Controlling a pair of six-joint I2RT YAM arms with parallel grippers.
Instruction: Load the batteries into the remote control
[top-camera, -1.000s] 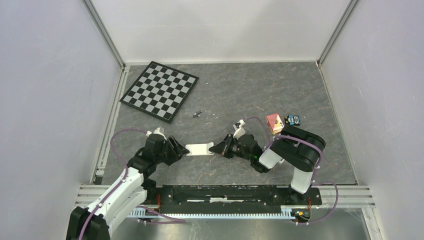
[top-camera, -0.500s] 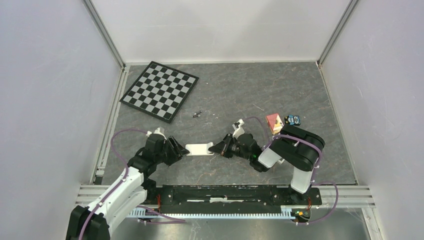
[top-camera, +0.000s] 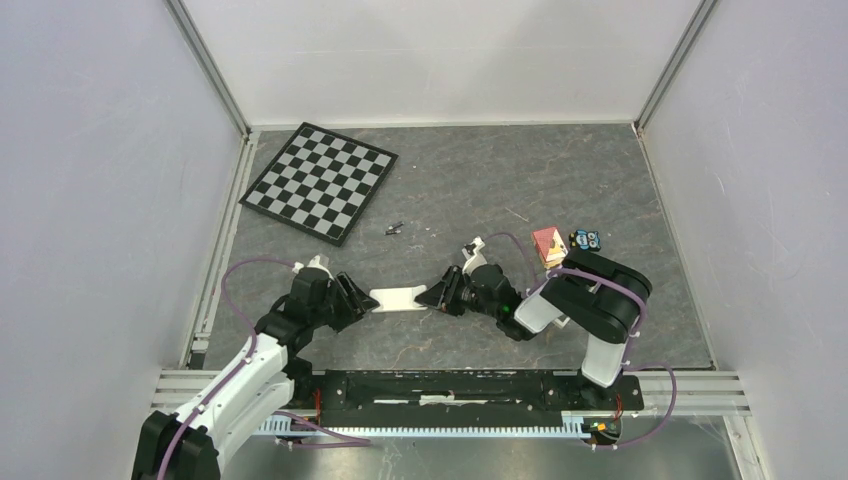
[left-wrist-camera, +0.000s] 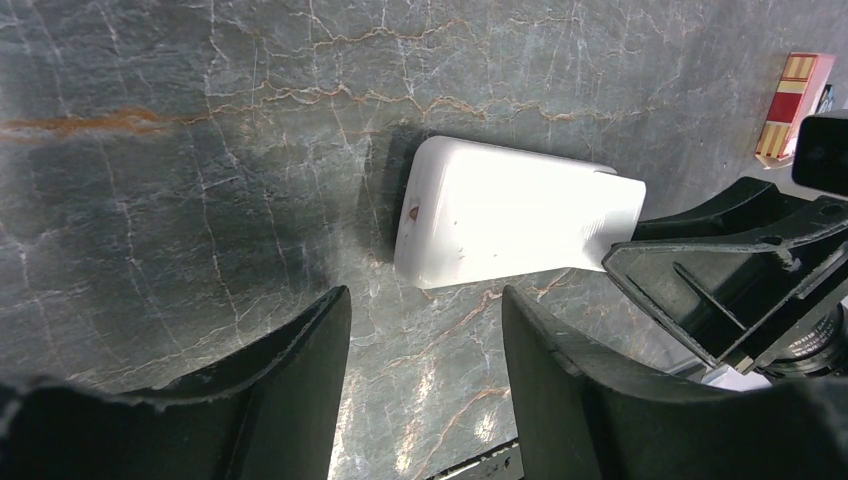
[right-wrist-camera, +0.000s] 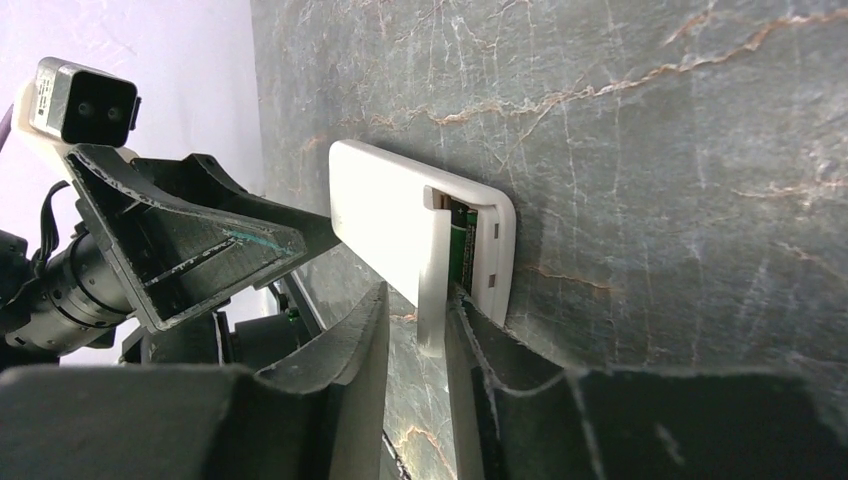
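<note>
The white remote control (top-camera: 398, 299) lies back-up on the table between my two grippers. In the right wrist view its battery cover (right-wrist-camera: 432, 270) stands tilted up off the remote control (right-wrist-camera: 380, 210), and something green (right-wrist-camera: 462, 245) shows in the opened compartment. My right gripper (right-wrist-camera: 415, 320) is open around the cover's free edge, which rests against one finger with a gap to the other. My left gripper (left-wrist-camera: 425, 330) is open just short of the remote control's (left-wrist-camera: 510, 215) other end, holding nothing. Tiny dark batteries (top-camera: 394, 228) lie loose farther back.
A chessboard (top-camera: 320, 180) lies at the back left. A red and beige box (top-camera: 547, 243) and a small blue toy (top-camera: 588, 239) sit beside the right arm. White enclosure walls bound the table on three sides.
My right gripper's jaws have parted, loosening their pinch on the battery cover. The right wrist has shifted slightly. The left arm and the remote have not moved.
</note>
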